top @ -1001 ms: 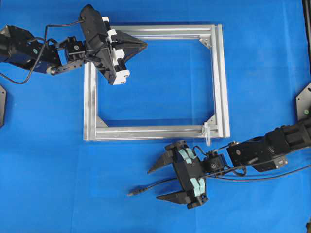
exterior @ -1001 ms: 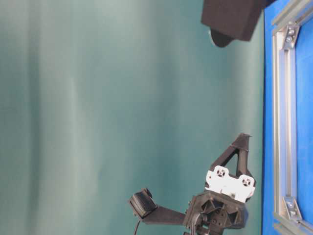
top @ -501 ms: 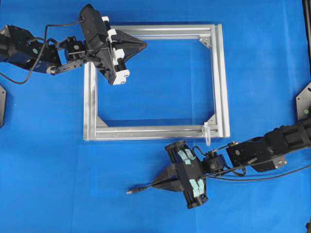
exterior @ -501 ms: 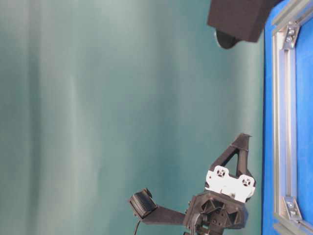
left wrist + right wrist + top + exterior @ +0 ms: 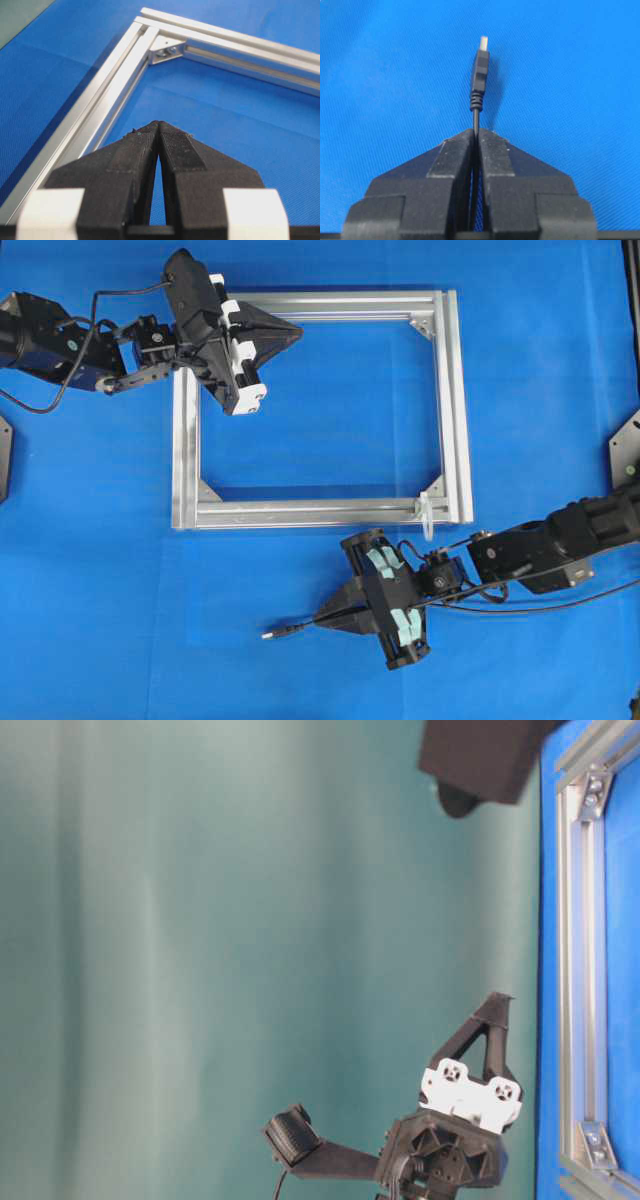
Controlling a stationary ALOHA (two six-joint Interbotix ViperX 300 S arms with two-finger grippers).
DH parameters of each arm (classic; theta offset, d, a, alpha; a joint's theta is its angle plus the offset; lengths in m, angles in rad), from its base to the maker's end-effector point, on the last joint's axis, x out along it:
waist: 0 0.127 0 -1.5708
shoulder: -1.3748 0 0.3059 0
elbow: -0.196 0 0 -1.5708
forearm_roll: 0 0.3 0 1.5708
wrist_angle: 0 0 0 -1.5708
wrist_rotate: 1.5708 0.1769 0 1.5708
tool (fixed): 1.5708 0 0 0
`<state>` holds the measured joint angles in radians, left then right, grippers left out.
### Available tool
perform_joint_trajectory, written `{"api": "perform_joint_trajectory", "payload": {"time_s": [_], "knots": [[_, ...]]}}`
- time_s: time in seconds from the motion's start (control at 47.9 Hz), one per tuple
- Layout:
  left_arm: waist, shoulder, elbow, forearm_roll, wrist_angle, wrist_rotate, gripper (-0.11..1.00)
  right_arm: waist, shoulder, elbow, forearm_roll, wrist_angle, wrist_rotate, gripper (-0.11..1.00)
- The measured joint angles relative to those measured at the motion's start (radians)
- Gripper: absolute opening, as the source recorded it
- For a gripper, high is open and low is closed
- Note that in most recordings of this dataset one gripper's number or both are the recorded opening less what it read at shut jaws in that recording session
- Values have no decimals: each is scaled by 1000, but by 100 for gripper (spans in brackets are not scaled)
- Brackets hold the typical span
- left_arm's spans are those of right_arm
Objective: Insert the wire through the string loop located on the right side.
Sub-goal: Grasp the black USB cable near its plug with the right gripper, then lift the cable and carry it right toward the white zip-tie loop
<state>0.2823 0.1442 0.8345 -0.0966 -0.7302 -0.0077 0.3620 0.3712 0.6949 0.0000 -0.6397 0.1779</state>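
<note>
Protruding beyond pinching right fingers (image 5: 492,150) — the wire (image 5: 479,75).

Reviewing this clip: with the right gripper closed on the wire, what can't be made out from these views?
- String loop: overhead view only, too small to tell whether its opening is clear.
- Wire: behind the right gripper, the fingers hide it in the wrist view; overhead, it blends with the arm's own cables.
- Table-level view: right gripper cut off by the top edge; neither wire nor loop visible.
- Left gripper: shut, with nothing visible between its tips.
</note>
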Motion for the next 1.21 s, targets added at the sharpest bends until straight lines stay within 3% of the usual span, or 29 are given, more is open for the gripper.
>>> {"api": "perform_joint_trajectory", "payload": {"time_s": [0.438, 1.21], "knots": [[0, 0, 0, 0, 0, 0, 0, -5, -183, 2, -2, 209, -25, -3], [0, 0, 2, 0, 0, 0, 0, -5, -186, 2, -2, 216, -26, -3]]}}
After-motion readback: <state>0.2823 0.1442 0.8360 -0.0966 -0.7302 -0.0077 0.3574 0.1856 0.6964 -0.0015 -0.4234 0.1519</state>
